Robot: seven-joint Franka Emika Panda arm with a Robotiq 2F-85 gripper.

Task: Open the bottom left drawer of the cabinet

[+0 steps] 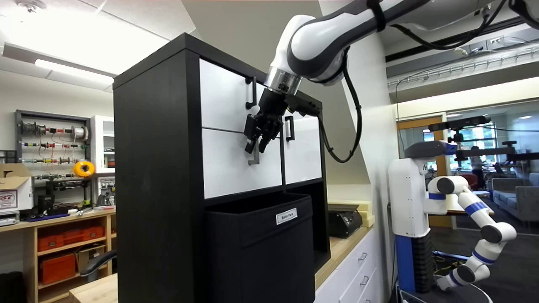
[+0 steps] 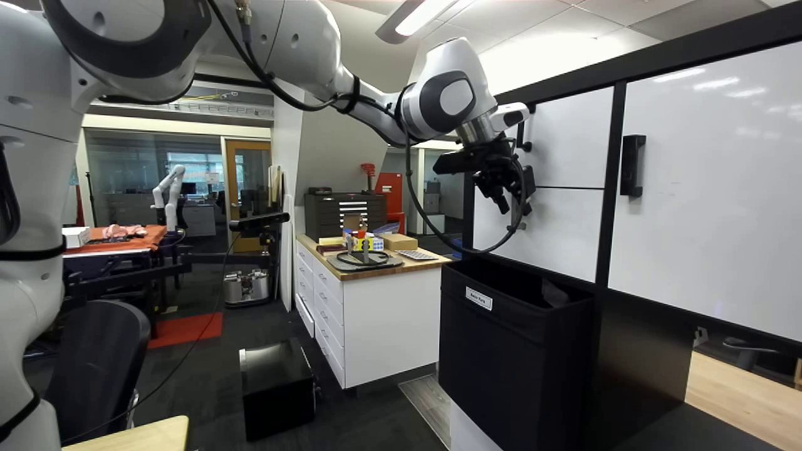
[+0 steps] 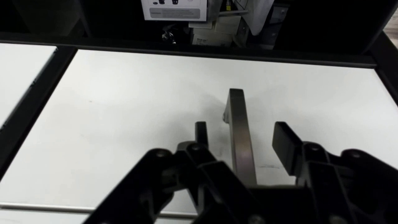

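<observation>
Drawer was closed, its white front flush with the frame, lower left in the tall black cabinet; grey handle upright and facing outward. Gripper was angled down at this grey handle. Its fingers stood apart, well wider than the handle, one to each side, with a gap showing left and right in the wrist view; I logged it as closing, handle between the fingers but unclasped. Whether the fingertips were level with the handle in depth, I could not tell. Arm slanted downward before the cabinet front, black cable looped beside the gripper; in an exterior view it overlapped the drawer's face. Directly above the drawer was an upper white front with a black handle, partly hidden by the gripper in an exterior view. Past a black post to the right was a tall white panel, also fitted with a dark handle. Just beneath the drawer, a black fabric bin jutted out beyond the cabinet face, mouth upward; its white label was too small to read. Small boxes and a printed card showed inside it in the wrist view. A white drawer unit with a wooden top stood beyond, in an exterior view.
</observation>
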